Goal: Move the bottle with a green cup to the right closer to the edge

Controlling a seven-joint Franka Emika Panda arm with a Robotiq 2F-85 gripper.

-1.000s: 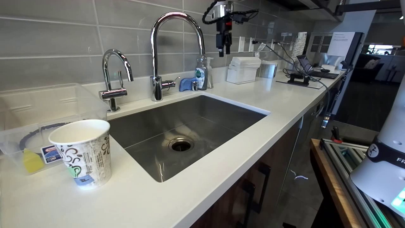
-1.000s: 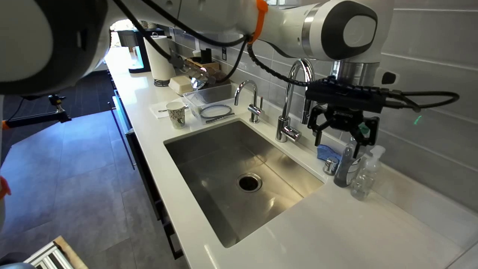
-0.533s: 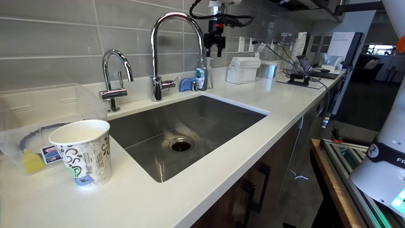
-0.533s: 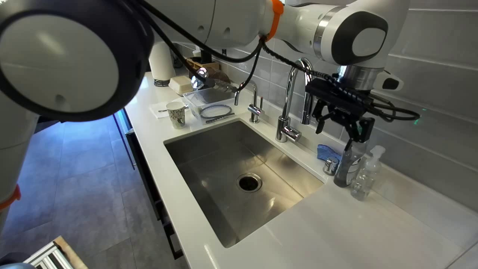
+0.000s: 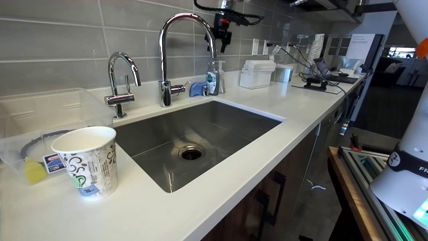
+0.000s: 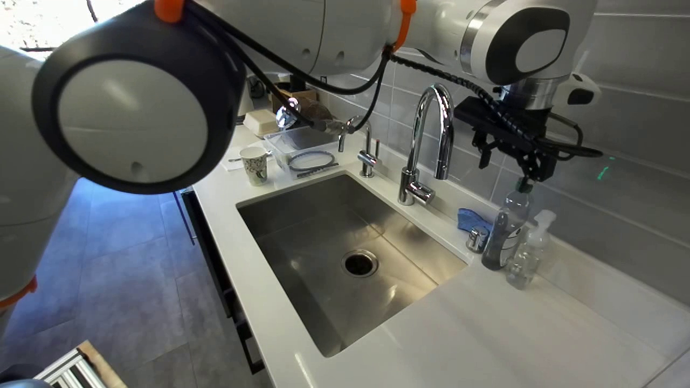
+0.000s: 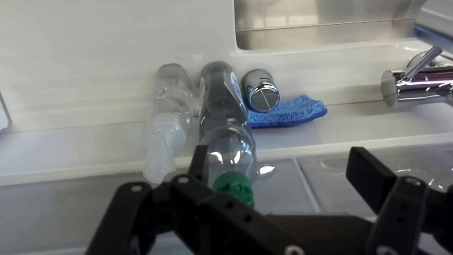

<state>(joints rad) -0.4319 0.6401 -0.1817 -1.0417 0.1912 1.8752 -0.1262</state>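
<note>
The see-through bottle with dark contents [image 6: 504, 231] stands upright on the counter behind the sink's corner. It also shows in an exterior view [image 5: 212, 78]. In the wrist view the bottle [image 7: 221, 102] points at the camera, its green cap [image 7: 233, 186] partly hidden by the gripper's linkage. My gripper [image 7: 277, 159] is open and empty. One fingertip overlaps the bottle's shoulder in that view; the other is well apart to the right. In both exterior views the gripper [image 6: 509, 161] [image 5: 215, 47] hangs just above the cap. The counter's front edge [image 5: 252, 180] is across the sink.
A clear pump bottle [image 7: 170, 102] stands close beside the bottle. A chrome knob [image 7: 261, 90] and blue sponge [image 7: 288, 111] are on the other side. The tall faucet [image 6: 442, 129] rises near the gripper. A paper cup [image 5: 88, 164] stands beyond the sink [image 5: 200, 140].
My gripper has shifted toward the tall faucet and slightly up in an exterior view, and its wrist has turned. The bottle and the other counter objects have not moved.
</note>
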